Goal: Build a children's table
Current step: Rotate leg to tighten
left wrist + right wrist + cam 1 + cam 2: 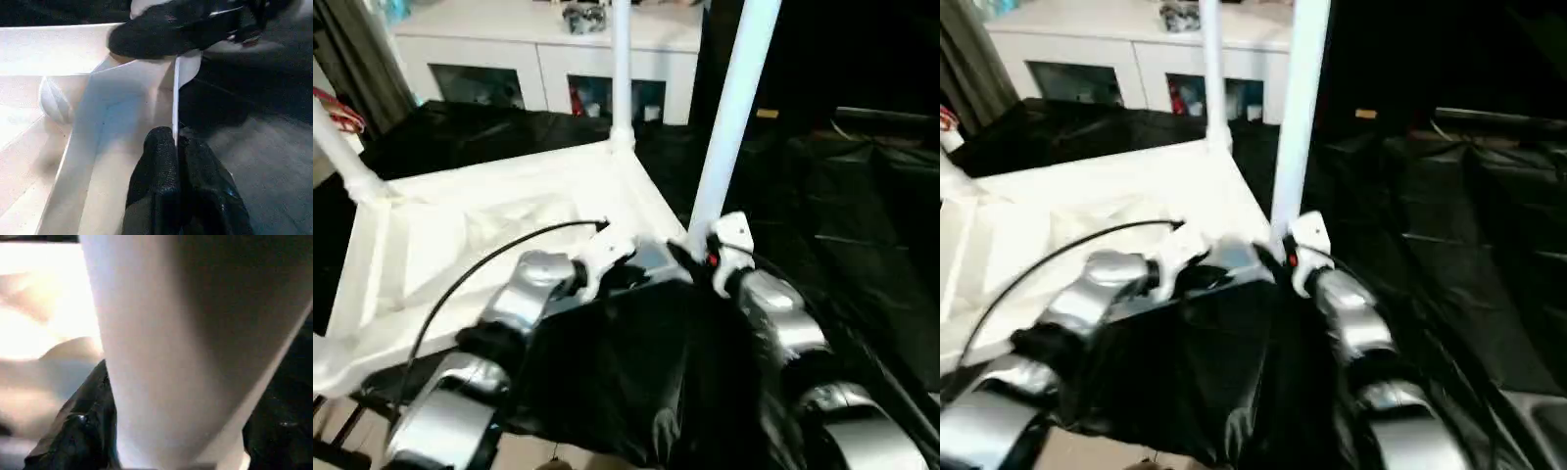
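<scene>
The tabletop [489, 235] lies upside down. At its near corner a leg [729, 117] stands straight up. The right gripper [161, 440] wraps around this leg, fingers apart. The left gripper [178, 166], pinched shut, touches the tabletop's rim just beside it.

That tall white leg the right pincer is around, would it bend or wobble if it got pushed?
The leg is a smooth, straight tube, so it probably stays stiff rather than bending. It looks hollow plastic, likely light for its length. Standing tall at the tabletop corner, it could tip sideways if not fully seated, and its smooth surface may slip in the right pincer.
</scene>
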Tool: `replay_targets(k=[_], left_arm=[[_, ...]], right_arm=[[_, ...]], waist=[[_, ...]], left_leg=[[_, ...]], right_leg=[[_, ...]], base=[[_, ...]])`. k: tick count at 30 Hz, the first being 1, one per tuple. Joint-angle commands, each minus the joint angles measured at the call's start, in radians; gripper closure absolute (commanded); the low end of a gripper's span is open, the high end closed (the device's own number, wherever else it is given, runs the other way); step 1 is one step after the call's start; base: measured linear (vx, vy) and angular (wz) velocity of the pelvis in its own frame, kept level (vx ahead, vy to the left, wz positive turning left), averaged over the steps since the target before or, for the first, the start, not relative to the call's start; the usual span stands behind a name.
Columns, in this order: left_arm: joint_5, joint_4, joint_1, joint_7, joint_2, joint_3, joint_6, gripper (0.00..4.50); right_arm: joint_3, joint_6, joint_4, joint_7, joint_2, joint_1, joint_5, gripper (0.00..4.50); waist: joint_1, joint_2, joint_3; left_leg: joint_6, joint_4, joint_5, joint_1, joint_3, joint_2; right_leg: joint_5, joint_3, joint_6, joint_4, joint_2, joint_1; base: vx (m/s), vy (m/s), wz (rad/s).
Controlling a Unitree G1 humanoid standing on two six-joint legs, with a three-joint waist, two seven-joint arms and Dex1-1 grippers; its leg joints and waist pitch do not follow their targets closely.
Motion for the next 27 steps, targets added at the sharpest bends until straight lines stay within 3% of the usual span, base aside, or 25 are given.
replay_targets(k=[1, 3, 7, 9, 10, 11, 13, 14, 18, 19, 22, 25, 27], left_arm=[[-0.032, -0.028, -0.039, 0.047, -0.066, 0.007, -0.019, 4.50], [-0.036, -0.023, -0.039, 0.034, -0.074, 0.007, -0.035, 4.50], [-0.058, -0.054, -0.011, -0.048, -0.048, 0.002, -0.055, 4.50], [-0.059, -0.055, -0.007, -0.057, -0.043, 0.000, -0.058, 4.50], [-0.061, -0.063, 0.001, -0.076, -0.030, -0.003, -0.063, 4.50], [-0.066, -0.073, 0.011, -0.098, -0.015, -0.002, -0.064, 4.50], [-0.075, -0.089, 0.025, -0.136, 0.010, -0.001, -0.064, 4.50], [-0.080, -0.097, 0.033, -0.158, 0.024, 0.000, -0.065, 4.50], [-0.091, -0.112, 0.048, -0.207, 0.055, 0.001, -0.065, 4.50], [-0.094, -0.120, 0.055, -0.238, 0.073, 0.002, -0.066, 4.50], [-0.107, -0.139, 0.069, -0.297, 0.108, 0.008, -0.061, 4.50], [-0.121, -0.172, 0.089, -0.350, 0.142, 0.004, -0.048, 4.50], [-0.134, -0.196, 0.101, -0.384, 0.162, 0.000, -0.033, 4.50]], right_arm=[[0.049, 0.030, 0.056, 0.001, 0.082, 0.012, -0.018, 1.78], [0.040, 0.000, 0.075, 0.005, 0.096, -0.002, -0.019, 1.22], [0.029, -0.029, 0.066, 0.059, 0.084, -0.002, 0.001, 0.97], [0.034, -0.043, 0.072, 0.056, 0.080, -0.005, -0.008, 0.61], [0.037, -0.056, 0.071, 0.063, 0.068, -0.004, -0.015, 0.61], [0.041, -0.069, 0.061, 0.086, 0.051, 0.000, -0.018, 0.61], [0.053, -0.084, 0.033, 0.155, 0.014, 0.014, -0.018, 0.61], [0.062, -0.093, 0.021, 0.197, -0.004, 0.022, -0.020, 0.61], [0.085, -0.117, -0.017, 0.306, -0.043, 0.049, -0.023, 0.61], [0.102, -0.124, -0.045, 0.373, -0.069, 0.066, -0.026, 0.61], [0.129, -0.120, -0.098, 0.505, -0.116, 0.096, -0.013, 0.61], [0.141, -0.104, -0.144, 0.613, -0.150, 0.118, 0.021, 0.61], [0.148, -0.084, -0.175, 0.681, -0.169, 0.130, 0.047, 0.61]], waist=[[-0.001, -0.004, -0.057], [-0.001, -0.009, -0.059], [-0.002, -0.004, -0.056], [-0.002, -0.004, -0.056], [-0.002, 0.003, -0.057], [-0.004, -0.001, -0.058], [-0.003, 0.004, -0.060], [-0.003, 0.002, -0.061], [0.002, 0.004, -0.060], [0.000, -0.002, -0.060], [0.004, -0.003, -0.057], [0.004, -0.013, -0.057], [0.006, -0.009, -0.058]], left_leg=[[0.021, -0.064, -0.198, -0.003, -0.001, 0.014], [0.034, -0.063, -0.188, -0.006, 0.000, 0.014], [0.046, -0.065, -0.211, -0.004, 0.000, 0.015], [0.045, -0.065, -0.212, -0.005, 0.000, 0.015], [0.044, -0.064, -0.209, -0.005, -0.001, 0.015], [0.048, -0.063, -0.199, -0.008, 0.000, 0.015], [0.056, -0.059, -0.186, -0.007, 0.000, 0.015], [0.069, -0.056, -0.169, -0.010, 0.002, 0.015], [0.093, -0.054, -0.151, -0.011, 0.003, 0.018], [0.095, -0.054, -0.150, -0.011, 0.004, 0.018], [0.102, -0.054, -0.162, -0.011, 0.005, 0.021], [0.110, -0.054, -0.162, -0.011, 0.005, 0.022], [0.114, -0.054, -0.160, -0.010, 0.005, 0.023]], right_leg=[[-0.193, 0.038, -0.198, -0.079, -0.051, 0.049], [-0.159, 0.038, -0.203, -0.075, -0.050, 0.051], [-0.179, 0.038, -0.207, -0.078, -0.051, 0.050], [-0.174, 0.038, -0.210, -0.077, -0.051, 0.051], [-0.166, 0.038, -0.213, -0.076, -0.051, 0.050], [-0.144, 0.038, -0.217, -0.074, -0.051, 0.053], [-0.111, 0.037, -0.228, -0.070, -0.050, 0.054], [-0.074, 0.037, -0.238, -0.067, -0.048, 0.055], [-0.059, 0.035, -0.249, -0.063, -0.047, 0.054], [-0.060, 0.034, -0.250, -0.063, -0.047, 0.055], [-0.091, 0.035, -0.247, -0.064, -0.048, 0.054], [-0.098, 0.035, -0.245, -0.064, -0.049, 0.056], [-0.107, 0.036, -0.247, -0.063, -0.049, 0.053]], base=[[0.000, 0.000, 0.00], [0.000, 0.000, 0.00], [0.000, 0.000, 0.00], [0.000, 0.000, 0.00], [0.000, 0.000, 0.00], [0.000, 0.000, 0.00], [0.000, 0.000, 0.00], [0.000, 0.000, 0.00], [0.000, 0.000, 0.00], [0.000, 0.000, 0.00], [0.000, 0.000, 0.00], [0.000, 0.000, 0.00], [0.000, 0.000, 0.00]])
